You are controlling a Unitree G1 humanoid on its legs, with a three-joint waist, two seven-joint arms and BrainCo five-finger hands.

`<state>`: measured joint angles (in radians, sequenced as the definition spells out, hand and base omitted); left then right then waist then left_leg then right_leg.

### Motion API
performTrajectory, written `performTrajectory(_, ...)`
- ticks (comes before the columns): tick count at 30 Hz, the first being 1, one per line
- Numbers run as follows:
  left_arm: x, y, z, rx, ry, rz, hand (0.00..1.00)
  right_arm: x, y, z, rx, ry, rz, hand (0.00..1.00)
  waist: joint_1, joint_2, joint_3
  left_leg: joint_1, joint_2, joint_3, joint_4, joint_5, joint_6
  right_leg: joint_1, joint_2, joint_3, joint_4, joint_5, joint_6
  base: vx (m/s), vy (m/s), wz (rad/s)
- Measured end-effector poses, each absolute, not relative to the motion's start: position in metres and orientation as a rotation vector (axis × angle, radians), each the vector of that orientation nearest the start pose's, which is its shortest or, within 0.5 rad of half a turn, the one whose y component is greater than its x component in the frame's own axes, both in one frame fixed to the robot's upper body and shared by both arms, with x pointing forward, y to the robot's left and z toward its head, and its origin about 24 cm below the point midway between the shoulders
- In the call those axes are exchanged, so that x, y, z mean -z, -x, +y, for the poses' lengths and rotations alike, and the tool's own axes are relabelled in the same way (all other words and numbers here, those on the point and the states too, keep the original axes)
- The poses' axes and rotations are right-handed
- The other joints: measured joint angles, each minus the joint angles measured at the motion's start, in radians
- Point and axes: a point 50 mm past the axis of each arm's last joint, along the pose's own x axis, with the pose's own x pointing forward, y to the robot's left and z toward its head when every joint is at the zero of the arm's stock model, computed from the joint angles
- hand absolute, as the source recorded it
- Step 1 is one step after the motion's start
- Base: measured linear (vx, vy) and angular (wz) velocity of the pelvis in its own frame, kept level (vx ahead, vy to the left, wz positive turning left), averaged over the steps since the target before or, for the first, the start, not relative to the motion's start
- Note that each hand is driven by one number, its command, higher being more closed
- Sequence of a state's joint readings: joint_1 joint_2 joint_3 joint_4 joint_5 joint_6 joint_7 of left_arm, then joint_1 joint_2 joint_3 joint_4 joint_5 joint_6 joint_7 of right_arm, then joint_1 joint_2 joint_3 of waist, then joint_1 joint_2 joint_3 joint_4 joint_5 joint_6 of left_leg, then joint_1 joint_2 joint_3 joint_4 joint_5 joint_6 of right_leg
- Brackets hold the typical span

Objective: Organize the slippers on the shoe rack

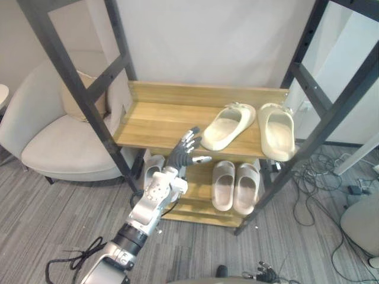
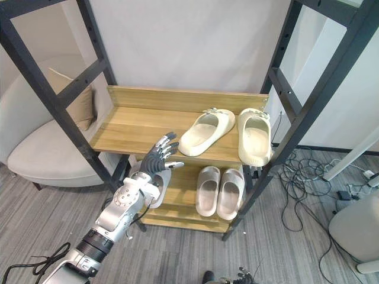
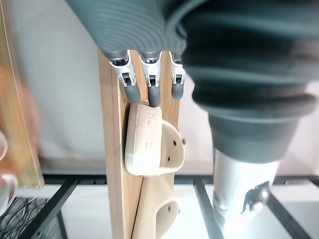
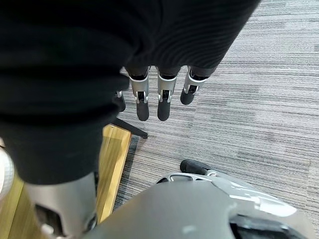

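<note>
Two cream slippers lie on the wooden upper shelf [image 1: 157,121] of the black-framed rack: one angled [image 1: 228,125], one straight [image 1: 276,131] at the right end. On the lower shelf sits a beige pair [image 1: 235,186], and a pale slipper [image 1: 152,170] lies partly behind my left arm. My left hand [image 1: 185,151] is open, fingers straight, at the upper shelf's front edge just left of the angled slipper. In the left wrist view its fingertips [image 3: 153,92] point at that slipper [image 3: 148,144], close to its sole. My right hand [image 4: 158,97] hangs open over the grey floor.
A pale armchair [image 1: 56,139] stands left of the rack. Cables [image 1: 323,177] lie tangled on the floor at the right. The rack's black diagonal braces [image 1: 95,86] flank the shelf on both sides. The left half of the upper shelf is bare wood.
</note>
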<state>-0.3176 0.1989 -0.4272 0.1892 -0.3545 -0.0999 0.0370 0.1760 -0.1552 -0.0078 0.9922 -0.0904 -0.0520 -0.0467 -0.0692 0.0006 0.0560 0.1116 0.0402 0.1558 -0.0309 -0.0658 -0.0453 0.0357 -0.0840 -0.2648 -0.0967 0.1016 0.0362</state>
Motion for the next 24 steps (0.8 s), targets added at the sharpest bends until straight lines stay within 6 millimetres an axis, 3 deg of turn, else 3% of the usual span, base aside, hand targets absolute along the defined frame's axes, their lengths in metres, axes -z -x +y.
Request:
performTrajectory(13, -0.066, -0.294, 0.038, 0.517, 0.101, -0.045, 0.0, 0.159, -0.073, -0.213, 0.118, 0.225, 1.113, 0.0, -0.022, 0.001, -0.004, 0.014, 0.005, 0.028, 0.0, -0.006, -0.005, 0.0, 0.007, 0.025, 0.0, 0.0, 0.0, 0.0, -0.009, -0.06)
performTrajectory(24, -0.061, -0.302, 0.048, 0.46, 0.076, -0.013, 0.0, 0.159, -0.071, -0.216, 0.158, 0.197, 1.117, 0.0, -0.033, 0.002, -0.005, 0.02, 0.011, 0.042, 0.0, -0.012, -0.011, -0.001, 0.013, 0.035, 0.0, 0.0, 0.0, 0.0, -0.013, -0.03)
